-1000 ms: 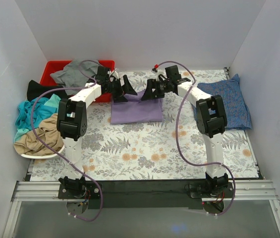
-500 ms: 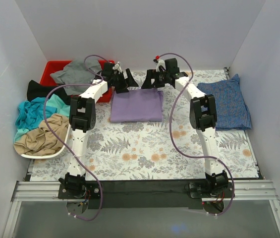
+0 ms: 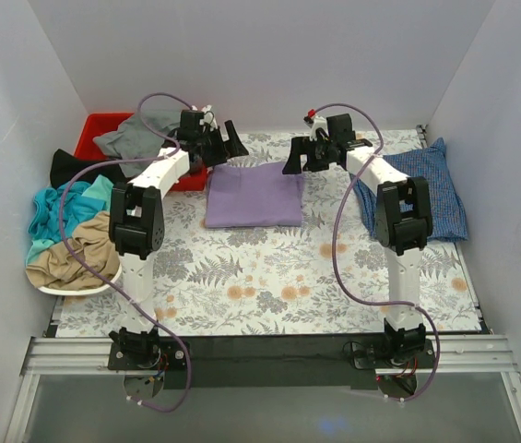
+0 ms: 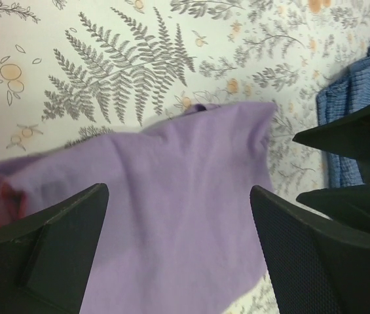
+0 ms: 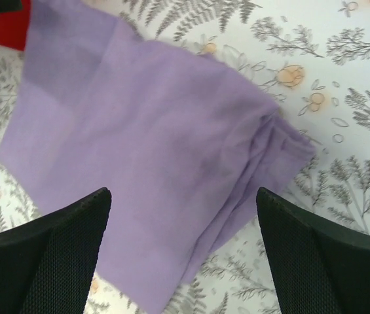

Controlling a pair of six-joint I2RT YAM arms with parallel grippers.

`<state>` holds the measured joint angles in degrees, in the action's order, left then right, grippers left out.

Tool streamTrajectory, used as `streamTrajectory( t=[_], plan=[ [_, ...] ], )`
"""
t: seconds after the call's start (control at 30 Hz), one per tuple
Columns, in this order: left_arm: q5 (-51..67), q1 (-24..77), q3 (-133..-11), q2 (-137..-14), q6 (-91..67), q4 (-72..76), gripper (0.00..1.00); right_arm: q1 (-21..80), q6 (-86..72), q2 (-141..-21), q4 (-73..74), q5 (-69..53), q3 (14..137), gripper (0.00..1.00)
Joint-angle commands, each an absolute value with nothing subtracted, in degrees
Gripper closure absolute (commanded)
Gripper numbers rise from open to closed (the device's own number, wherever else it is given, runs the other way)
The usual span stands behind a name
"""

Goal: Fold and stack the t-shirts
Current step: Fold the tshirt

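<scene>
Left gripper (image 3: pixel 230 140) and right gripper (image 3: pixel 295 159), jaws spread wide and holding nothing, over the far edge of the folded lavender t-shirt (image 3: pixel 254 196) at 12 o'clock on the floral table cover (image 3: pixel 269 277); blue checked t-shirt (image 3: pixel 431 189) at 3, red bin (image 3: pixel 96 129) at 10, white walls (image 3: pixel 242 65) around.

The left arm (image 3: pixel 136 221) and right arm (image 3: pixel 398 217) have white links between chunky black joint housings. A thin lilac cable (image 3: pixel 335 251) loops loosely along each. The left hand (image 4: pixel 178 196) and right hand (image 5: pixel 185 193) are black, with wedge-shaped fingers (image 4: pixel 54 261) faced in fine mesh. A small red cap (image 3: pixel 312 114) marks the right wrist.
</scene>
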<state>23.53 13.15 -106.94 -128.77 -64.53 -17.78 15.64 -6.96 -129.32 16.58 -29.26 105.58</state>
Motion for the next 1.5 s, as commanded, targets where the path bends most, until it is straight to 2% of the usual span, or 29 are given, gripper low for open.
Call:
streamTrajectory(
  t=[0.0,0.13,0.4,0.5,0.63,0.8,1.0,1.2,1.27,1.37,1.47],
  plan=[
    [20.9,14.6,-102.3,-117.4,-63.4,-15.6,0.11,17.0,-4.7,-122.3,14.1,-30.7,101.3,0.04],
    [21.1,15.6,-92.8,-115.3,-64.6,-13.0,0.11,18.8,-5.6,-121.7,13.3,-36.4,99.6,0.06],
    [18.3,15.9,-85.9,-118.9,-66.7,-12.8,0.11,21.1,-9.5,-129.4,14.3,-38.2,101.8,0.06],
    [16.2,16.0,-84.4,-119.1,-67.0,-13.3,0.11,21.1,-10.6,-131.8,17.4,-34.3,101.1,0.07],
    [15.7,16.2,-82.8,-117.1,-67.1,-13.8,0.11,21.0,-12.1,-131.5,22.1,-23.2,96.5,0.06],
    [16.1,16.5,-79.8,-112.7,-67.6,-14.9,0.11,21.0,-14.5,-124.1,21.3,-15.0,80.1,0.05],
    [16.4,18.8,-71.6,-107.3,-69.8,-14.9,0.11,21.2,-15.0,-115.3,19.3,-13.8,65.2,0.05],
    [15.7,24.1,-64.5,-101.6,-72.6,-14.6,0.11,21.9,-12.7,-105.5,17.5,-12.8,58.1,0.05],
    [13.2,25.1,-63.5,-99.1,-72.7,-13.6,0.10,21.9,-12.2,-101.4,15.4,-12.4,56.1,0.02],
    [10.2,25.3,-66.7,-100.4,-70.4,-14.1,0.09,21.7,-12.7,-93.7,15.4,-10.6,56.9,0.02],
    [7.4,25.1,-70.4,-103.1,-68.4,-15.3,0.08,21.7,-15.0,-92.1,17.1,-7.0,58.5,0.01]
  ],
)
